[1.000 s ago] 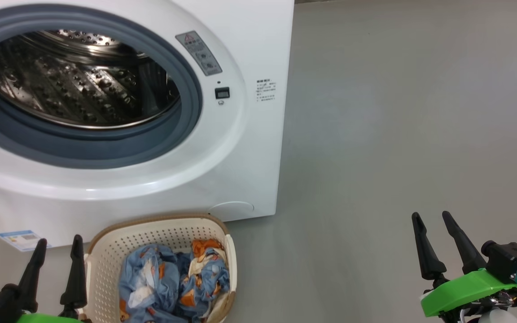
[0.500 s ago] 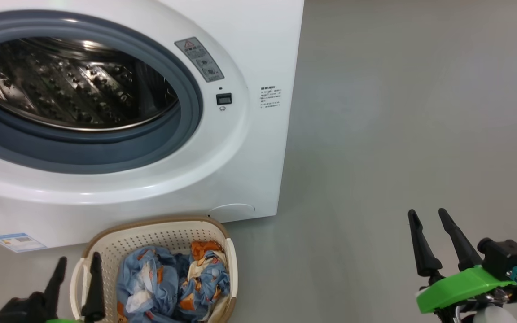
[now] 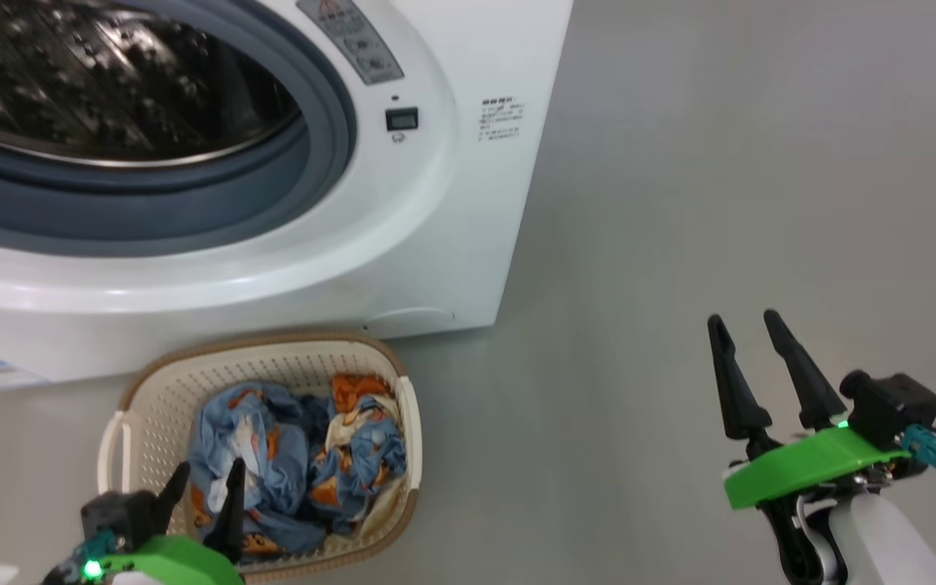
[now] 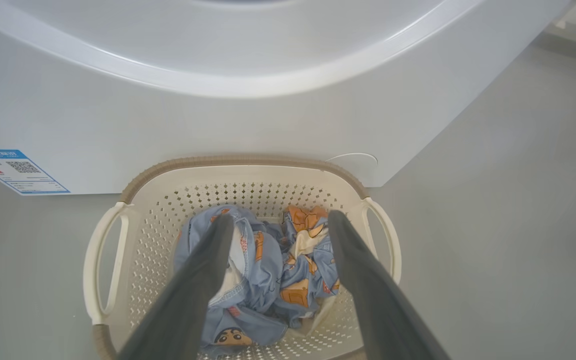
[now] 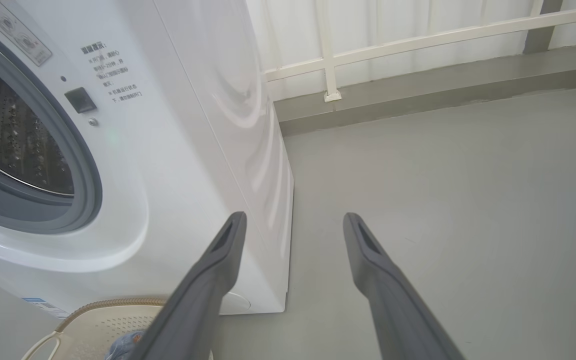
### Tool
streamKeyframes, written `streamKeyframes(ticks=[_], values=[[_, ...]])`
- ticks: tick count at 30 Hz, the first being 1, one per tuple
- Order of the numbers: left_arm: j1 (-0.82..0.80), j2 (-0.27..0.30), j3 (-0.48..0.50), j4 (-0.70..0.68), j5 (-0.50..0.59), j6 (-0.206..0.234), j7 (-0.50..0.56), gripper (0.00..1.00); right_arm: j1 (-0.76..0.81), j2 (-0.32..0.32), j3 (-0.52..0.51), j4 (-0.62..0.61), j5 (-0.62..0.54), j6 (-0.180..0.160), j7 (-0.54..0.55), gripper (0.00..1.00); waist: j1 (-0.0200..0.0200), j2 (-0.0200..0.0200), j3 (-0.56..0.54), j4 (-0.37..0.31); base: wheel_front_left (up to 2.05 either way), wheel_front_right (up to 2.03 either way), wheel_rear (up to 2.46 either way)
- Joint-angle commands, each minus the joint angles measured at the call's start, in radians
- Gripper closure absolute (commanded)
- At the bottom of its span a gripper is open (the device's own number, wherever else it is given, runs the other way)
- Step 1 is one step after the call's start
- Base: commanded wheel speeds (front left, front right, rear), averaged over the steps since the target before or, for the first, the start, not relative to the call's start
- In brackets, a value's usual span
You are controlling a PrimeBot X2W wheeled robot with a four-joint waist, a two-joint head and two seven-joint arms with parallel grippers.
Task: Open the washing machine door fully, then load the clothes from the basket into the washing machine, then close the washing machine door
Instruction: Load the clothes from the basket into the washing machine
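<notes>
Blue clothes (image 3: 297, 455) lie bunched in the basket (image 3: 161, 388) before the washer (image 3: 435, 244) — straight ahead of the left gripper (image 3: 210, 467), the nearer one, fingers spread and empty; the right gripper (image 3: 743, 318), likewise spread, hangs well apart.

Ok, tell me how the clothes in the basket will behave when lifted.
The clothes lie crumpled in the basket, so they will probably hang limp. They look thin, so likely light. The pieces are bunched together, so one may drag another up.

Cream basket (image 3: 151, 382), blue-orange clothes (image 3: 289, 455).
</notes>
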Motion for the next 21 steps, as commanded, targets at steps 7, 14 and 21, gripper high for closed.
streamKeyframes(ticks=[7, 14, 21], values=[[-0.168, 0.061, -0.042, 0.185, -0.051, 0.001, -0.006, 0.0, -0.085, 0.019, 0.038, -0.039, -0.016, 0.006, -0.012, 0.0, -0.0001, -0.0001, 0.169, -0.019, 0.0, 0.0, 0.0], [-0.343, 0.103, -0.108, 0.376, -0.116, 0.001, 0.04, 0.0, -0.15, 0.04, 0.044, -0.062, -0.027, 0.006, -0.012, 0.0, -0.0001, -0.0001, 0.3, -0.048, 0.0, 0.0, 0.0], [-0.446, 0.142, -0.16, 0.439, -0.144, 0.001, 0.097, 0.0, -0.205, 0.052, 0.058, -0.084, -0.045, 0.006, -0.012, 0.0, -0.0001, -0.0001, 0.402, -0.073, 0.0, 0.0, 0.0]])
